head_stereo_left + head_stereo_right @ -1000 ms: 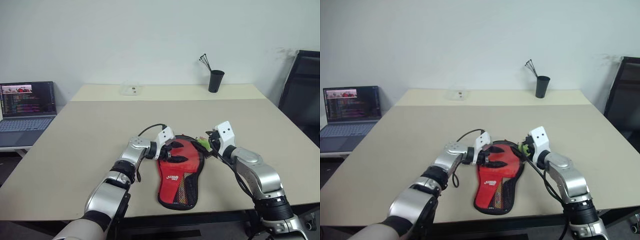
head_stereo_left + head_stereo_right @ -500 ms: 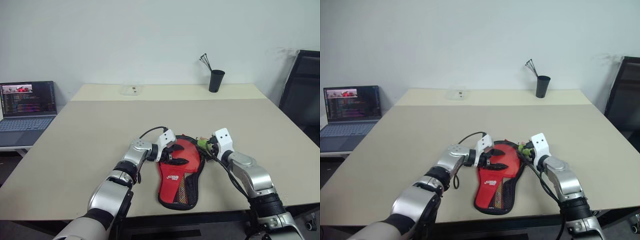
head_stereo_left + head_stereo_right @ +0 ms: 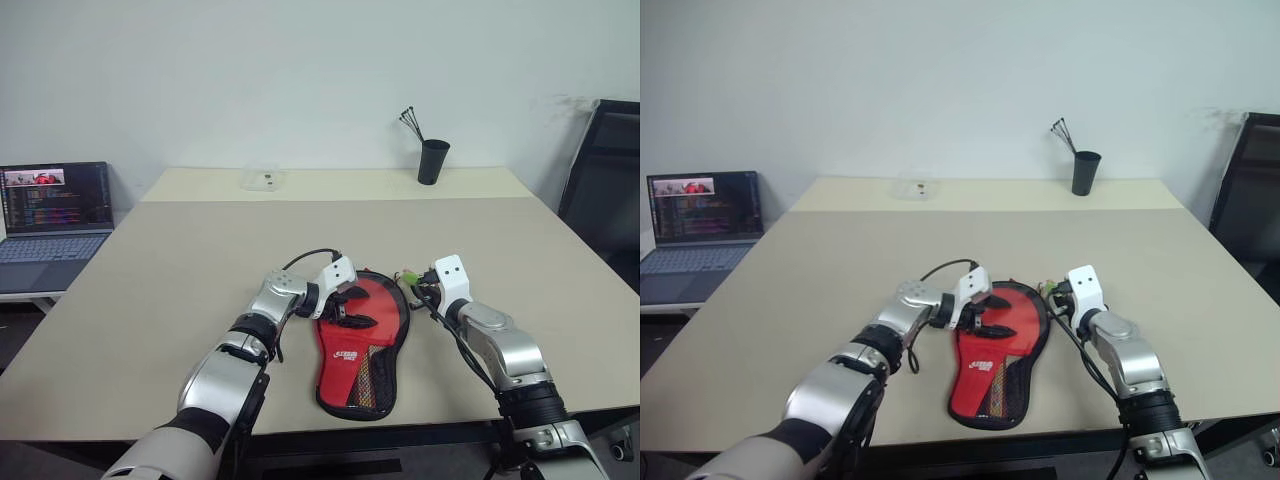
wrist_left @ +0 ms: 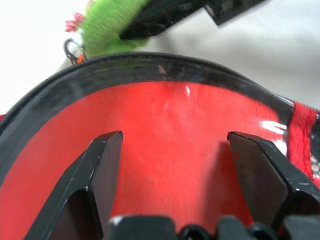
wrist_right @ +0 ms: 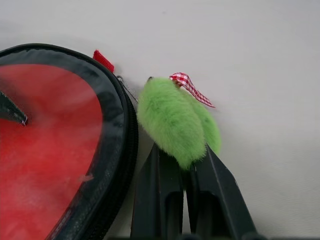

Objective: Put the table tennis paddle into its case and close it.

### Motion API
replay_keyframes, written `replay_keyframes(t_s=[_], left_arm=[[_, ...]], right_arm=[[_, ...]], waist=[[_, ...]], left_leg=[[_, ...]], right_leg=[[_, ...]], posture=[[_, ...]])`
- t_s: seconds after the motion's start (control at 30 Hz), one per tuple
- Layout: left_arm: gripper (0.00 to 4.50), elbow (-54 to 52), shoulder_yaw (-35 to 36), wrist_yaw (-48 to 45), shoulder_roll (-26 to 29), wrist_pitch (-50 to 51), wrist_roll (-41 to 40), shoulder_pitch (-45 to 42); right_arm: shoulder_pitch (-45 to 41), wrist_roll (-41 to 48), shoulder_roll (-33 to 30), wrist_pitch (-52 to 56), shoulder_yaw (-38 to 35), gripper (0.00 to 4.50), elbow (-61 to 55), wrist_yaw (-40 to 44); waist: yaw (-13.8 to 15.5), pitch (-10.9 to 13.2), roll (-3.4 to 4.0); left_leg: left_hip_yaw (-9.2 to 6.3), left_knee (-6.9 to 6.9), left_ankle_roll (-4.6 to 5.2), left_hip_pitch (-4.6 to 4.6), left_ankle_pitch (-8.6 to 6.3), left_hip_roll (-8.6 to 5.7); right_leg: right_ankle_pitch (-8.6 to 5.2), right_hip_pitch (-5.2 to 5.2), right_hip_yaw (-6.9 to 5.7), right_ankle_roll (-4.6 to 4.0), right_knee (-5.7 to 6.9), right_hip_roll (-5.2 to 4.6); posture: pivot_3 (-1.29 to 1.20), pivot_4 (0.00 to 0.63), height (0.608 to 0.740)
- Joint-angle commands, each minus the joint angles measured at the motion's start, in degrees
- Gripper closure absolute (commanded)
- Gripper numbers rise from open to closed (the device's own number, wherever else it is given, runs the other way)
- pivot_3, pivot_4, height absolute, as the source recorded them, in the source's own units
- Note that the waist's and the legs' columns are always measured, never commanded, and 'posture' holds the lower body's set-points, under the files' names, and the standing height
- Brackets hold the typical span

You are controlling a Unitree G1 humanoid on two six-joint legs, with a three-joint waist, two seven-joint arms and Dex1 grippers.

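The case (image 3: pixel 361 345) is laid red side up near the front edge of the table (image 3: pixel 200 260), handle end nearest. Left gripper (image 3: pixel 349 304) is held partly open over its round end, apparently touching. Right gripper (image 5: pixel 182 167) is clamped on the green zipper tag (image 5: pixel 172 120) beside the rim. A black cup (image 3: pixel 432 162) is seen far back.

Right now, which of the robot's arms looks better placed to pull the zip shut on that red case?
The right one, I would judge. The right gripper is already shut on the fuzzy green zipper tag at the case rim, while the left gripper is open over its red face.
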Motion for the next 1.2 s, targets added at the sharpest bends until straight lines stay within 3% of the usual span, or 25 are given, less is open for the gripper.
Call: replay_keyframes(t_s=[0.03, 0.27, 0.53, 0.83, 1.2], left_arm=[[0.84, 1.3, -1.7, -1.1, -0.4, -1.7, 2.1, 0.1], [0.84, 2.1, -1.5, -0.5, -1.2, -1.2, 2.0, 2.2], [0.84, 2.5, 1.4, 0.5, -2.9, 2.4, -0.1, 1.7], [0.84, 2.7, 1.0, 1.0, -3.6, 2.5, 1.1, 1.7], [0.84, 3.0, 0.5, 1.7, -4.8, 2.4, 1.8, 1.6]], right_arm=[[-0.9, 0.1, -0.2, 0.0, -1.1, 4.49, -2.7, -0.2], [2.5, 0.5, -2.9, 3.5, -2.1, 4.49, -8.3, 0.6], [12.2, 3.3, -10.0, 11.5, -4.7, 4.49, -22.5, 4.4], [28.5, 14.9, -17.7, 23.9, -3.6, 4.49, -47.4, 13.2], [41.8, 24.2, -27.1, 27.0, -4.6, 4.49, -59.8, 20.5]], waist=[[0.0, 0.0, 0.0], [0.1, 0.0, 0.01], [0.4, 0.0, 0.04], [0.5, -0.1, 0.1], [0.6, -0.1, 0.07]], left_leg=[[0.0, 0.0, 0.0, 0.0, 0.0, 0.0], [-0.01, 0.01, 0.0, 0.01, 0.0, 0.0], [-0.06, 0.03, 0.0, 0.05, 0.0, -0.03], [-0.12, 0.02, 0.0, -0.02, -0.01, -0.04], [-0.19, 0.03, 0.0, 0.02, -0.01, -0.05]], right_leg=[[0.0, 0.0, 0.0, 0.0, 0.0, 0.0], [0.0, 0.02, 0.0, 0.0, 0.01, 0.0], [-0.01, 0.11, -0.07, 0.01, -0.03, -0.03], [-0.03, 0.16, -0.13, 0.05, -0.11, -0.03], [-0.03, 0.23, -0.23, 0.06, -0.15, -0.04]], posture=[[0.0, 0.15, 0.74], [0.0, 0.15, 0.74], [0.0, 0.15, 0.74], [0.0, 0.15, 0.74], [0.0, 0.15, 0.74]])
